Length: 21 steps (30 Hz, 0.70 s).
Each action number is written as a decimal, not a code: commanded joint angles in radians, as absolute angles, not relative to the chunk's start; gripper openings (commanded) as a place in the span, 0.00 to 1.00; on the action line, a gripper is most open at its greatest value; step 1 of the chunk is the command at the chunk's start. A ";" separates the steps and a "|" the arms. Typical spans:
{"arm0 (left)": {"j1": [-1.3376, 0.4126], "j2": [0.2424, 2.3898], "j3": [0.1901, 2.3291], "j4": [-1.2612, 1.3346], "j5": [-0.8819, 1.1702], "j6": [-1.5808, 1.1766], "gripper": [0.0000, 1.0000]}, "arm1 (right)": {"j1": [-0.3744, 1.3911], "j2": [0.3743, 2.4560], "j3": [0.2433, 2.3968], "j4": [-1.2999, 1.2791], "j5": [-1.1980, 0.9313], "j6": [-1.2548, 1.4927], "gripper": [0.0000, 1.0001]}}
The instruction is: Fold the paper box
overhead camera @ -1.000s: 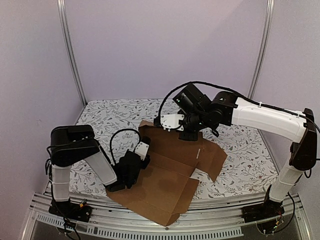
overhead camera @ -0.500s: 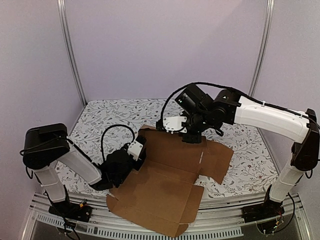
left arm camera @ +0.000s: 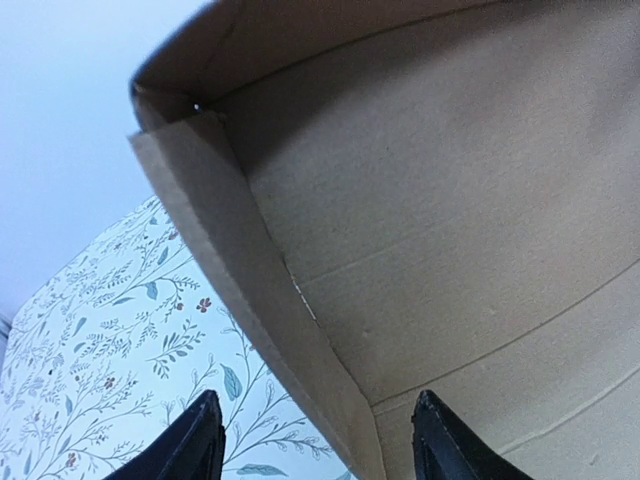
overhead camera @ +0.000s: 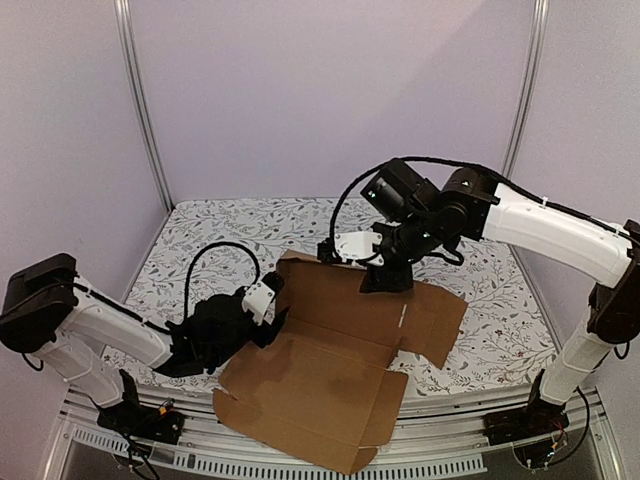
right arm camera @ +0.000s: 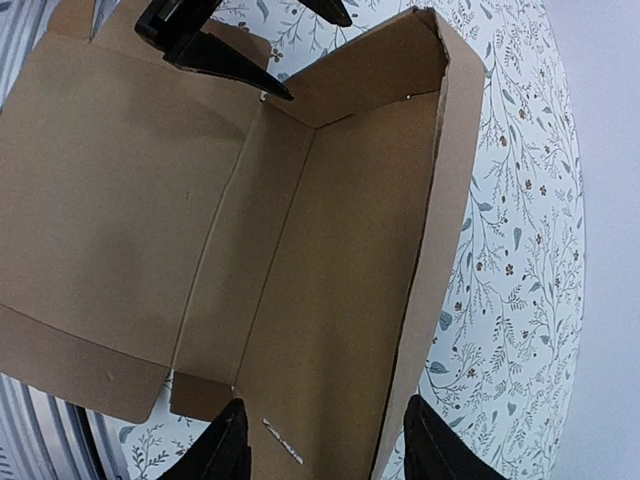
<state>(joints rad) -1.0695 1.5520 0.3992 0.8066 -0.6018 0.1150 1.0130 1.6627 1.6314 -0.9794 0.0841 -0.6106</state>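
Plain brown corrugated cardboard paper box (overhead camera: 320,370), opened out and mostly flat on the white leaf-printed table cover (overhead camera: 220,230). Its nearest corner projects over the grey metal rail (overhead camera: 250,440) at the table's front edge.

At the box's left border, the left gripper (overhead camera: 268,322) sits low beside the cardboard. In the left wrist view its black fingers (left arm camera: 200,445) stand well apart, one over the table cover and one over the cardboard. The edge of a raised side flap (left arm camera: 250,290) runs between them, and neither finger touches it.

Farther back, the right gripper (overhead camera: 385,280) hangs over the box's far panel. In the right wrist view its fingers (right arm camera: 228,450) are likewise spread and hold nothing. They are poised on either side of a raised long wall (right arm camera: 440,200), which meets a second upturned flap at a corner. Beyond the table, pale lilac booth walls (overhead camera: 330,90).
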 commanded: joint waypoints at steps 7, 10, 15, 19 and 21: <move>-1.083 1.090 0.494 0.311 -0.474 0.067 0.69 | 0.874 1.517 1.718 -1.122 -0.182 -0.534 0.58; -1.039 1.079 0.614 0.236 -0.521 0.010 0.72 | 0.798 1.502 1.692 -1.066 -0.179 -0.465 0.58; -0.967 1.300 0.964 -0.076 -0.494 -0.158 0.71 | 0.730 1.509 1.617 -0.951 -0.163 -0.376 0.58; -0.956 1.450 1.165 -0.174 -0.480 -0.217 0.70 | 0.730 1.539 1.576 -0.898 -0.227 -0.358 0.64; -0.948 1.493 1.191 -0.187 -0.471 -0.220 0.70 | 0.730 1.564 1.570 -0.896 -0.261 -0.356 0.66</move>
<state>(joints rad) -0.9642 1.4078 1.1347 0.0025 -0.4999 -0.1490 0.7261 1.5204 1.5970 -0.9535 -0.1764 -0.3988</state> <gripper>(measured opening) 0.699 0.646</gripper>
